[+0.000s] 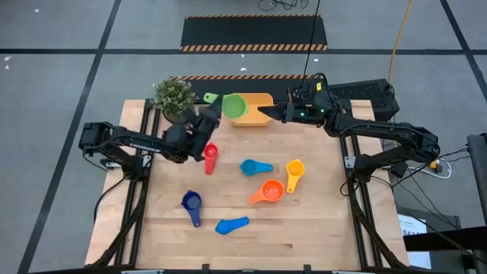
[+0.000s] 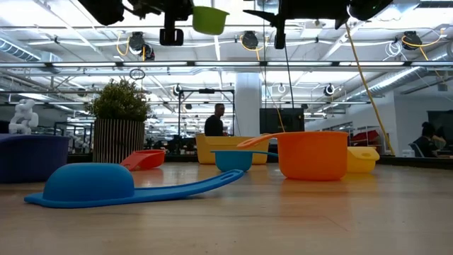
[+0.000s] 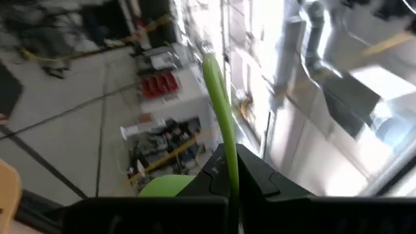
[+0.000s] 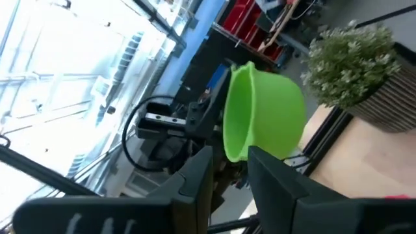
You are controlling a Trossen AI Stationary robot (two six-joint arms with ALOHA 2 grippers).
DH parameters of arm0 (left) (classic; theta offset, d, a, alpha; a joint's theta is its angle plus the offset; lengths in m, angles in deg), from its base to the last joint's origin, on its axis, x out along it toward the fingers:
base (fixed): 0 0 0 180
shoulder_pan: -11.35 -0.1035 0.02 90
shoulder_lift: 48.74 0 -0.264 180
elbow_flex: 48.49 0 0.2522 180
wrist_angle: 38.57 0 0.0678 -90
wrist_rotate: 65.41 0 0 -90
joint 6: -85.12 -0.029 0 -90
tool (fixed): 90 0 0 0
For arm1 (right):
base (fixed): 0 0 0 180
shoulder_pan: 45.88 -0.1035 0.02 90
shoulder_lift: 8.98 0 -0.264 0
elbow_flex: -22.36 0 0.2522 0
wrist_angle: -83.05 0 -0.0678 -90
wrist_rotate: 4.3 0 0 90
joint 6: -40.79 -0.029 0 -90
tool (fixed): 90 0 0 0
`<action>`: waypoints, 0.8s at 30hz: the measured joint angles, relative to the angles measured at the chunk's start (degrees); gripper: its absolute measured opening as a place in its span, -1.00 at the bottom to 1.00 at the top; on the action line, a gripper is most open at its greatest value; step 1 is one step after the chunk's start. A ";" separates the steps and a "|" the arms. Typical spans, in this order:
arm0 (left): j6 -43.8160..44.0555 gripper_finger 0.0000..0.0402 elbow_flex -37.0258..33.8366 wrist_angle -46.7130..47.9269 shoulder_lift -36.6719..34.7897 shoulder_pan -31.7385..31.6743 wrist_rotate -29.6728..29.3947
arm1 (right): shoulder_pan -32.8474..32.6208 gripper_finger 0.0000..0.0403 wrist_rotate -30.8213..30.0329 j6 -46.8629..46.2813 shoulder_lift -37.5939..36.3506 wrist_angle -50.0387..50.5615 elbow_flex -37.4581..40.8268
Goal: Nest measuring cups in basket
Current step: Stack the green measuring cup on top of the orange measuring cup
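High view first: the wooden table (image 1: 304, 228) fills the middle, and at its far edge sits the orange-yellow basket (image 1: 259, 100), with the potted plant (image 1: 173, 97) off to its left. Both arms meet up there. The left gripper (image 1: 211, 111) is clenched on the flat handle of the green cup (image 1: 233, 106), and that cup hangs right over the basket's left end; the low view shows it up in the air, well clear of the table. The right gripper (image 1: 268, 114) reaches in from the other side, over the basket, and its wrist view has the green bowl just past the fingers (image 4: 195, 175), which stand parted with a gap between them, touching nothing that I can make out.

Down on the table, six cups lie loose. The orange cup (image 1: 271, 191) sits near the middle, the yellow cup (image 1: 294, 170) just beside it toward the right. A light blue cup (image 1: 253, 167) lies left of the yellow one, a second light blue cup (image 1: 230, 225) nearest the front edge. The dark blue cup (image 1: 191, 204) is front left, and the red cup (image 1: 210, 156) rests under the left arm.
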 joint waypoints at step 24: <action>6.65 -0.98 3.96 4.93 0.42 -2.92 -5.29 | -0.42 -0.54 -5.26 -21.96 11.03 -15.86 0.11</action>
